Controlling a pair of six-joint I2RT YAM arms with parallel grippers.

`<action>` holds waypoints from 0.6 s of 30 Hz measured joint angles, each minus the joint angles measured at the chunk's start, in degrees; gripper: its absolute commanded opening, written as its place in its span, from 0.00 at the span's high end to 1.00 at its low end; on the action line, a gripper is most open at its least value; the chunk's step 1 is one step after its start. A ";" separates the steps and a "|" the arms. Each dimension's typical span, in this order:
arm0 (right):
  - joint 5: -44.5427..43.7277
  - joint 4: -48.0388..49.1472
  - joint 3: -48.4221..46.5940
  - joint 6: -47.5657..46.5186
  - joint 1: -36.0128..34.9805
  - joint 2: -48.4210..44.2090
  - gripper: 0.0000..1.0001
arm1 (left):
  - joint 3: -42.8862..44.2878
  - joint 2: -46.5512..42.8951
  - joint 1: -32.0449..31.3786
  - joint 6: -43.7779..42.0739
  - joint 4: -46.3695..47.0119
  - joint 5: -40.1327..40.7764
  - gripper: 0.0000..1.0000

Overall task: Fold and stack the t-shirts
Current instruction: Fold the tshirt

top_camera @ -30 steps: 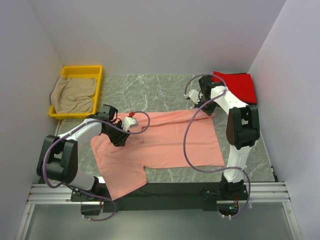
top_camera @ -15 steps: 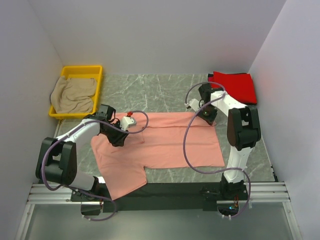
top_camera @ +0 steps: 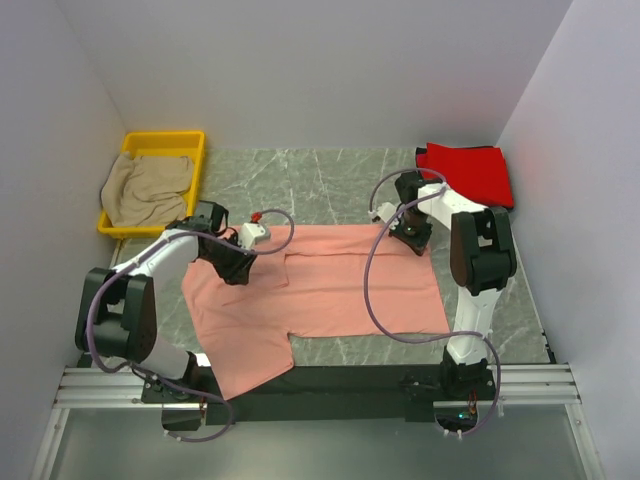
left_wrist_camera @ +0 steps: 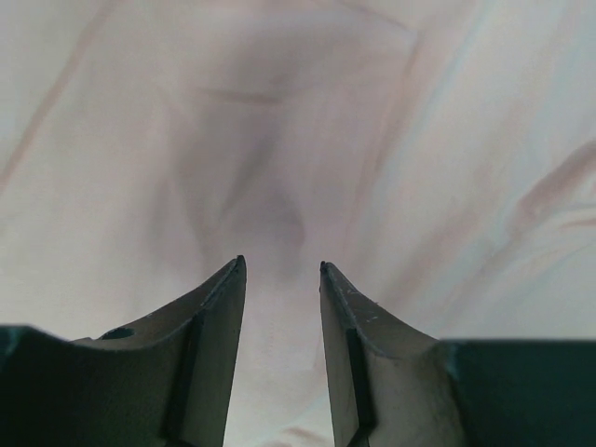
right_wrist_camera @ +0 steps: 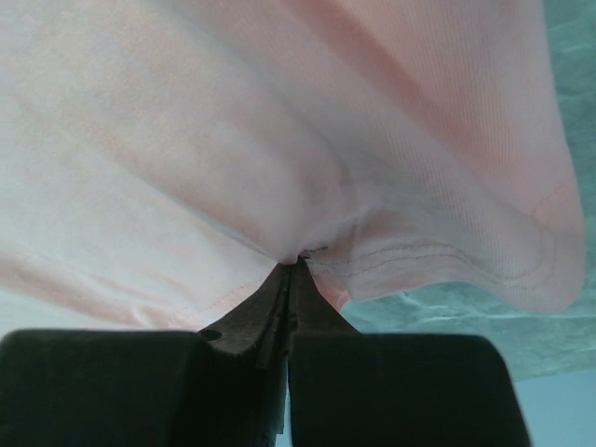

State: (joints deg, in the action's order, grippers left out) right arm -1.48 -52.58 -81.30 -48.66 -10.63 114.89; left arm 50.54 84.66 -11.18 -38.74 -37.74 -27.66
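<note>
The salmon-pink t-shirt (top_camera: 330, 290) lies spread across the middle of the table. My left gripper (top_camera: 233, 264) hovers low over its far left part. In the left wrist view the left gripper (left_wrist_camera: 281, 265) is open, with pink cloth (left_wrist_camera: 298, 130) lying under and between its fingers. My right gripper (top_camera: 408, 228) is at the shirt's far right corner; the right wrist view shows the right gripper (right_wrist_camera: 298, 259) shut on the stitched hem (right_wrist_camera: 438, 256). The red t-shirt (top_camera: 472, 170) lies at the back right. The beige t-shirt (top_camera: 148, 190) is crumpled in the bin.
The yellow plastic bin (top_camera: 165, 138) stands at the back left against the wall. White walls close in both sides and the back. Grey marbled tabletop (top_camera: 320, 180) shows behind the pink shirt. Purple cables loop over the shirt beside each arm.
My right gripper has moved nearer with the shirt's far corner, and the raised far edge now lies flatter. My left gripper stayed about where it was over the cloth.
</note>
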 measured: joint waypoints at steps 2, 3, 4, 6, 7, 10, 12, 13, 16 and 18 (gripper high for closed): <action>0.87 -0.87 -0.15 0.48 0.07 0.00 1.00 | 1.92 1.46 1.25 1.20 0.26 -0.81 0.58; 1.22 -1.42 -0.33 0.72 0.13 0.00 1.00 | 2.71 2.05 1.88 1.92 0.35 -1.01 0.58; 1.77 -2.10 -0.59 0.85 0.20 0.00 1.00 | 3.58 2.64 2.62 2.56 0.24 -1.16 0.58; 2.45 -3.72 -1.70 0.85 0.42 0.00 0.87 | 6.27 4.42 4.55 4.31 0.35 -1.53 0.57; 2.62 -4.33 -2.21 0.81 0.50 0.00 0.80 | 8.31 5.70 5.81 5.31 0.11 -1.46 0.55; 3.30 -7.08 -4.83 -0.17 0.79 0.00 0.63 | 16.04 10.34 8.98 6.95 0.00 -0.90 0.52; 3.98 -8.85 -8.17 -0.35 1.01 0.00 0.63 | 21.42 13.40 10.60 7.52 0.63 0.20 0.51; 4.20 -9.46 -10.69 0.02 1.14 0.09 0.64 | 23.19 14.43 11.06 7.80 1.22 0.98 0.50; 4.28 -9.03 -19.21 1.77 1.38 1.05 0.68 | 26.53 16.46 11.45 7.87 2.38 3.34 0.48; 4.07 -7.56 -23.87 3.15 1.42 2.34 0.69 | 27.80 17.81 11.34 7.74 2.86 4.70 0.47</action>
State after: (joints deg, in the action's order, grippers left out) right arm 2.59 -60.14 -105.16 -45.52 -9.21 117.23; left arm 78.35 102.48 0.16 -31.00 -34.87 -22.96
